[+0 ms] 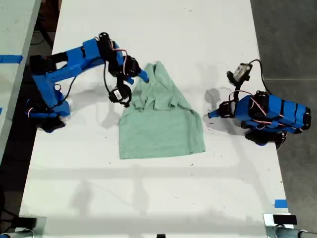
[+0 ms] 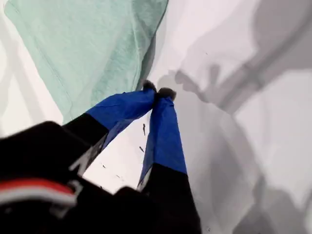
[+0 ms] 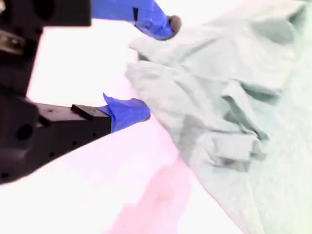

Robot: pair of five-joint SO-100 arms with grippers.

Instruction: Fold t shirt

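The pale mint-green t shirt [image 1: 158,119] lies on the white table [image 1: 148,198], its upper part bunched into a narrow peak with folds and its lower half flat. My second gripper [image 1: 137,82] is open at the shirt's upper edge on the exterior view's left. In the second wrist view its fingers [image 3: 144,109] stand apart beside the rumpled t shirt [image 3: 229,97], with nothing between them. My first gripper [image 1: 213,115] is shut and empty on the exterior view's right, a short gap from the shirt's edge. The first wrist view shows my first gripper [image 2: 157,90] with its tips together and the t shirt [image 2: 87,44] just beyond them.
Blue tape [image 1: 281,203] marks the table near the exterior view's lower right. A second surface with blue tape [image 1: 10,58] runs along the exterior view's left edge. Grey floor [image 1: 292,44] lies past the table on the exterior view's right.
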